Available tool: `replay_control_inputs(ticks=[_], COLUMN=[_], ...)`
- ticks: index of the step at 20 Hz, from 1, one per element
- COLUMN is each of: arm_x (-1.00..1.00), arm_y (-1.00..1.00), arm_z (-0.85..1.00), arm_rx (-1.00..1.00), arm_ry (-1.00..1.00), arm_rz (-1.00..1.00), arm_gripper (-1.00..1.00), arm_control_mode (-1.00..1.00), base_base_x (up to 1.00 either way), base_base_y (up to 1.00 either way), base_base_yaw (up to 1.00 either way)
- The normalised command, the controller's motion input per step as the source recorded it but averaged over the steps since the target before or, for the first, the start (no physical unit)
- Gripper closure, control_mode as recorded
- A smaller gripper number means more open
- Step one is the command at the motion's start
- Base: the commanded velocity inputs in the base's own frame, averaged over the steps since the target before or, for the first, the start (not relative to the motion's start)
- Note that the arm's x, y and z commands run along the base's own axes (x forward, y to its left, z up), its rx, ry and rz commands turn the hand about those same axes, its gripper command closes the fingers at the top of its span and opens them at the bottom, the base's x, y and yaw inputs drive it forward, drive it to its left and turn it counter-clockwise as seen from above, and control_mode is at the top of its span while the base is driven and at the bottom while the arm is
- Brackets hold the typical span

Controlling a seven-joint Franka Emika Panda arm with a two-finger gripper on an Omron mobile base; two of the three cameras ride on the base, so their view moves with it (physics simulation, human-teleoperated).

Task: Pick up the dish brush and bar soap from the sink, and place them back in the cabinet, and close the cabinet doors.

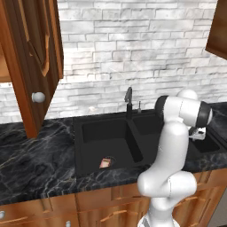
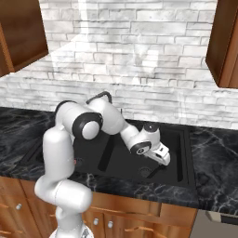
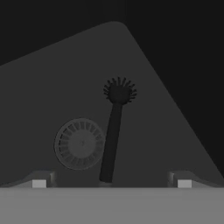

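Hanging low over the right basin of the sink [image 2: 183, 153], the gripper [image 2: 163, 158] is showing at the centre right of the right base view, at the end of the white arm that is bending down from the lower left of that frame. Its claw is standing wide, with nothing between the fingers; in the hand view the two finger tips [image 3: 39, 183] are sitting far apart at the bottom corners.

Lying on the basin floor in the middle of the hand view, the dish brush [image 3: 113, 131] is running from its bristled head in the upper centre down to the handle end at the bottom centre, between the two tips and not touching either. The round drain [image 3: 79, 143] is sitting just beside the handle, to its left in that frame.

Resting in the left basin, the bar soap [image 1: 105, 162] is showing as a small pinkish block at the lower centre of the left base view, near that basin's drain. The faucet [image 1: 128, 99] is rising behind the divider between the basins.

One of the cabinet doors [image 1: 31, 57] is standing swung open at the upper left of the left base view, its round knob [image 1: 38, 97] facing the camera.
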Motion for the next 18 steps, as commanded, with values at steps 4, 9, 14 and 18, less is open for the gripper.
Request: replay_control_inputs(ticks=[4, 9, 14, 18], arm_x=[0.11, 0.08, 0.05, 0.05], arm_y=[-0.04, -0.09, -0.08, -0.02], arm_z=[-0.22, -0.23, -0.22, -0.25], arm_rx=[0.00, 0.00, 0.00, 0.00], arm_ry=[0.00, 0.00, 0.00, 0.00], arm_rz=[0.00, 0.00, 0.00, 0.00], arm_gripper=[-1.00, -1.00, -1.00, -1.00], arm_control_mode=[-1.00, -1.00, -1.00, -1.00], base_base_x=[0.00, 0.00, 0.00, 0.00], base_base_y=[0.00, 0.00, 0.00, 0.00], base_base_yaw=[0.00, 0.00, 0.00, 0.00])
